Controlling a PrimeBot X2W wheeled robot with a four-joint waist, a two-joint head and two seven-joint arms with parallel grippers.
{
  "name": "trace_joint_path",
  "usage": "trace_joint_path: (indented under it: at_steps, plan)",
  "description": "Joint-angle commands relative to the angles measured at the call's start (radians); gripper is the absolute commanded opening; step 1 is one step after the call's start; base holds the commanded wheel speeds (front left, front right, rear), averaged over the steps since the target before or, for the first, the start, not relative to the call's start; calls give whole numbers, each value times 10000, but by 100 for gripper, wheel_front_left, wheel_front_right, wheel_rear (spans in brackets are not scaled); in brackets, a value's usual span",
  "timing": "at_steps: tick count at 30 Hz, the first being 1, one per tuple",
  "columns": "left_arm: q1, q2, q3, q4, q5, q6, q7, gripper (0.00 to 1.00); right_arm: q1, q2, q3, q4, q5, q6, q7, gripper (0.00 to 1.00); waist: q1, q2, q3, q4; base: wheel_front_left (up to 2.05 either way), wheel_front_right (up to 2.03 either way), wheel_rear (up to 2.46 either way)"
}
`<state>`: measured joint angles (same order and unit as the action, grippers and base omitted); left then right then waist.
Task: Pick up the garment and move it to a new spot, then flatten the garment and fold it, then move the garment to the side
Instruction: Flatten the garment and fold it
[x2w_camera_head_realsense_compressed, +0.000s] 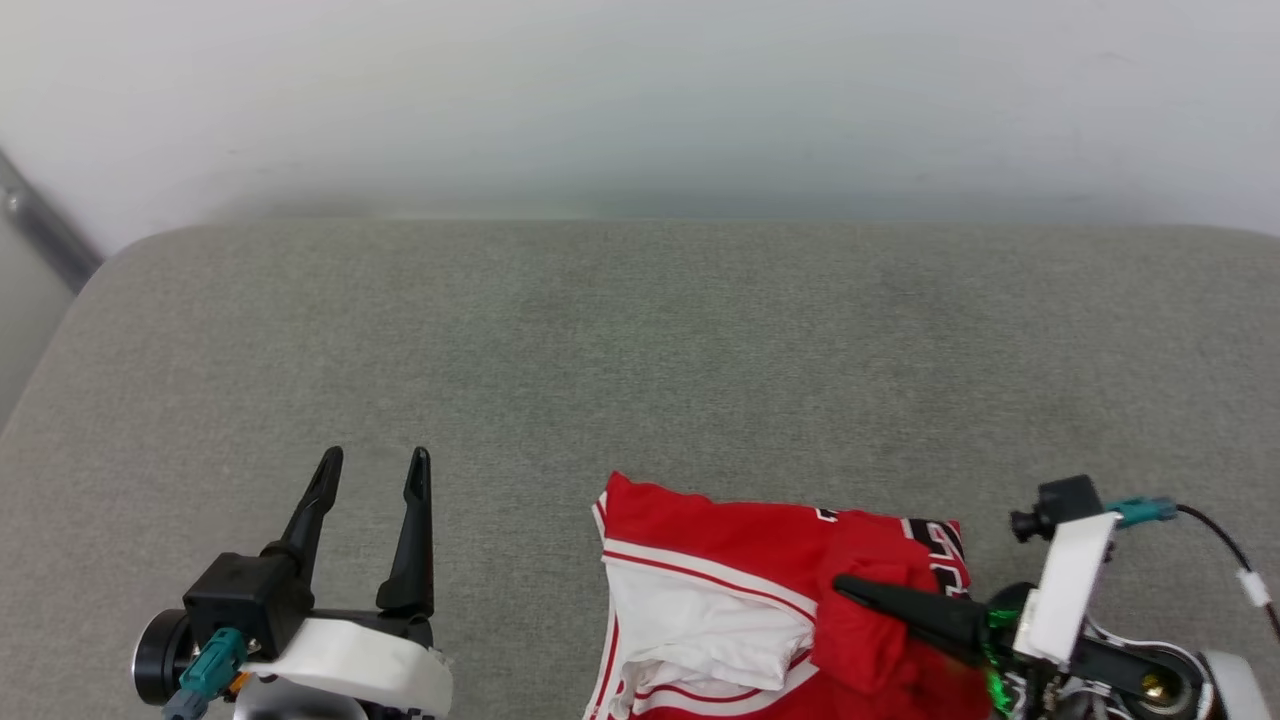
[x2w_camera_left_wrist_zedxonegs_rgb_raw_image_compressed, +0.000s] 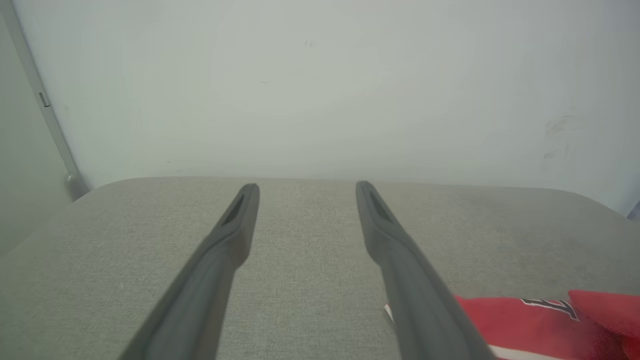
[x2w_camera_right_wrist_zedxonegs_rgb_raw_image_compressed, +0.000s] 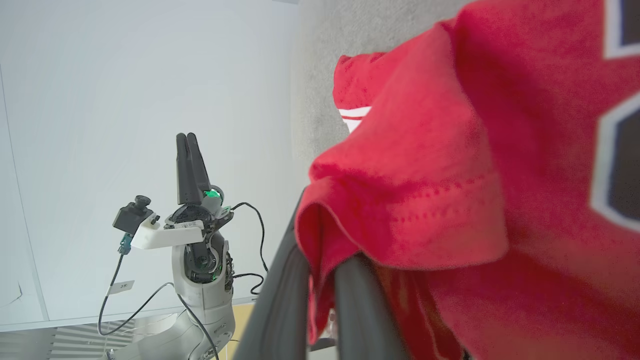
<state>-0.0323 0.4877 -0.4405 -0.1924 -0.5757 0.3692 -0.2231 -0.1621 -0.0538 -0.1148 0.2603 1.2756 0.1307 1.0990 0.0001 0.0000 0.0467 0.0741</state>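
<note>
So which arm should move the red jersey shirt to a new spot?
Right: the right gripper is shut on a fold of the red-and-white jersey shirt; the left gripper stands open, apart, over the grey fabric cushion.

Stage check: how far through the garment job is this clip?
Done: nothing visibly finished. In hand: right gripper shut on a red fold of the garment, which lies bunched on the grey cushion; left gripper open, empty. Left: relocating, flattening, folding, moving aside.
</note>
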Motion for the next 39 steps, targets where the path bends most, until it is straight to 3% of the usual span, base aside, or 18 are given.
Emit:
trace_joint_path:
  at_steps: [1, 7, 14, 15, 16, 24, 31, 35, 39]
  plan:
    - [-151, -58, -9, 44, 26, -50, -20, 100, -202, 43, 305, 71, 245, 0, -209, 0, -1, 0, 144, 283, 0, 0, 0]
    - [-620, -333, -233, 258, 87, -266, -95, 100, -1047, 36, 2573, 778, 979, 0, -1736, 0, -1, 0, 630, 966, 0, 0, 0]
    - [-1030, -764, -362, 634, 113, -507, -241, 100, -1896, 40, 3893, 2257, 215, 0, -3411, 0, -1, 0, 1104, 1408, 0, 0, 0]
    - [-1035, -794, -360, 694, 103, -512, -258, 100, -1975, 32, 3973, 2445, 127, 0, -3638, 26, -1, 0, 1125, 1415, 0, 0, 0]
    - [-1052, -819, -353, 766, 106, -538, -266, 100, -2054, 29, 4099, 2612, 9, 0, -3815, 100, -1, 0, 1135, 1411, 0, 0, 0]
    - [-974, -853, -253, 1122, 81, -653, -355, 100, -2345, -152, 4871, 2431, -639, 0, -4263, 100, -1, 0, 779, 965, 0, 0, 0]
    - [-693, -701, -165, 1106, 18, -498, -263, 100, -2043, -1627, 5727, 1076, -3375, 0, -5409, 100, -1, 0, 286, 283, 0, 0, 0]
    - [-428, -637, -54, 1036, -68, -356, -255, 100, -1634, -2430, 5390, 550, -5208, 0, -6275, 100, -1, 0, 52, -165, 0, 0, 0]
    - [-223, -572, 92, 967, -110, -244, -275, 100, -1036, -2862, 4146, 36, -6700, 0, -7098, 100, -1, 0, -70, -601, 0, 0, 0]
